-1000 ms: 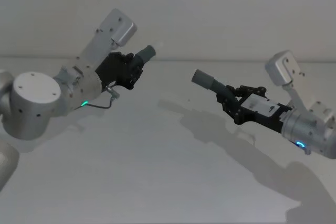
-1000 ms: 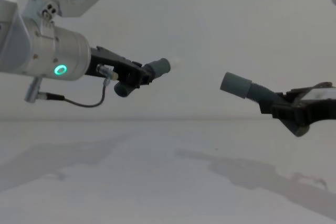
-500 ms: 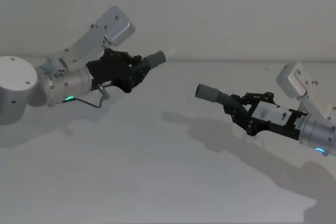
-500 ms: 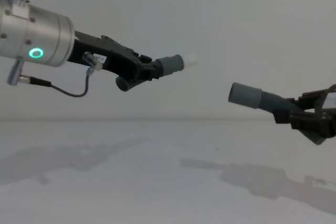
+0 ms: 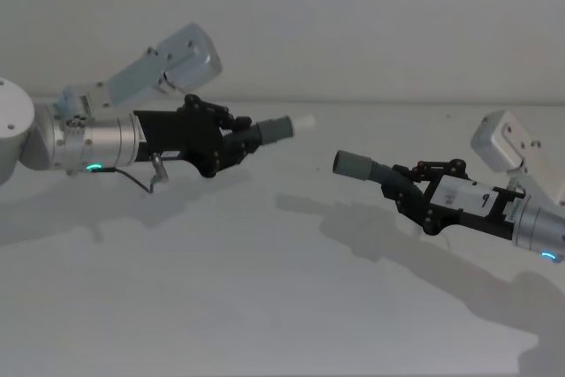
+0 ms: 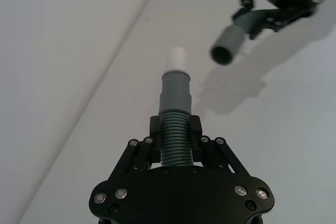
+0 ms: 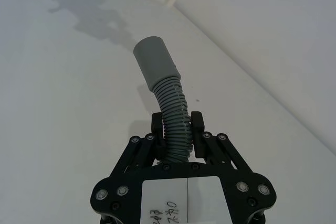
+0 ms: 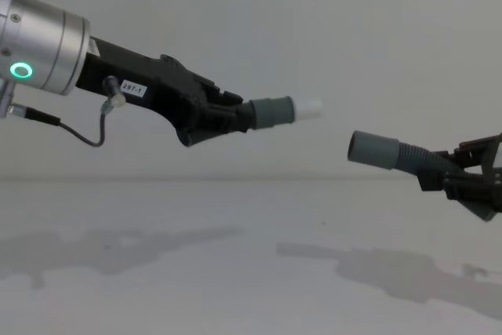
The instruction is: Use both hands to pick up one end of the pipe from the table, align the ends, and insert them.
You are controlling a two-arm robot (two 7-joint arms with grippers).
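Both pipe pieces hang in the air above the white table (image 5: 221, 297). My left gripper (image 5: 240, 141) is shut on the ribbed part of one piece (image 6: 175, 135). That piece's grey cuff (image 8: 271, 111) carries a white tip (image 8: 311, 106) pointing right. My right gripper (image 5: 413, 193) is shut on the other ribbed piece (image 7: 175, 114). Its open grey cuff (image 5: 354, 163) points left, toward the white tip (image 5: 305, 121). The two ends face each other with a gap between them. The right cuff (image 8: 373, 149) sits a little lower than the tip.
A pale wall meets the table's far edge (image 5: 388, 102). The arms' shadows fall on the table surface (image 8: 392, 268) below the pipe pieces.
My left arm has swung down and levelled out, carrying its white-tipped end rightward. The right arm has drawn back to the right and lower. The two ends now point at each other more directly.
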